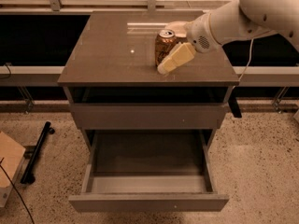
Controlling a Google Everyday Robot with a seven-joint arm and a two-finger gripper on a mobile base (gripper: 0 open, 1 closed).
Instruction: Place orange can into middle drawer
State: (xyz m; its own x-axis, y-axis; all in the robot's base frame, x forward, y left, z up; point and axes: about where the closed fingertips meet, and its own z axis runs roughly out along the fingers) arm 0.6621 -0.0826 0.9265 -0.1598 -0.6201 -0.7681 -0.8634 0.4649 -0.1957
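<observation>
The orange can (164, 45) stands upright on the grey cabinet top (112, 55), right of its middle. My gripper (170, 62) reaches in from the right on a white arm (243, 17). Its cream tip lies against the can's right front side, well above the cabinet top. The can's back side is hidden from view. The middle drawer (148, 202) is pulled out below, wide and shallow, with nothing inside it.
A white bowl (174, 26) sits behind the can, partly hidden by my arm. The uppermost grey drawer front (147, 116) is closed. On the speckled floor at the left lie a black bar (37, 150) and a cardboard box (7, 164).
</observation>
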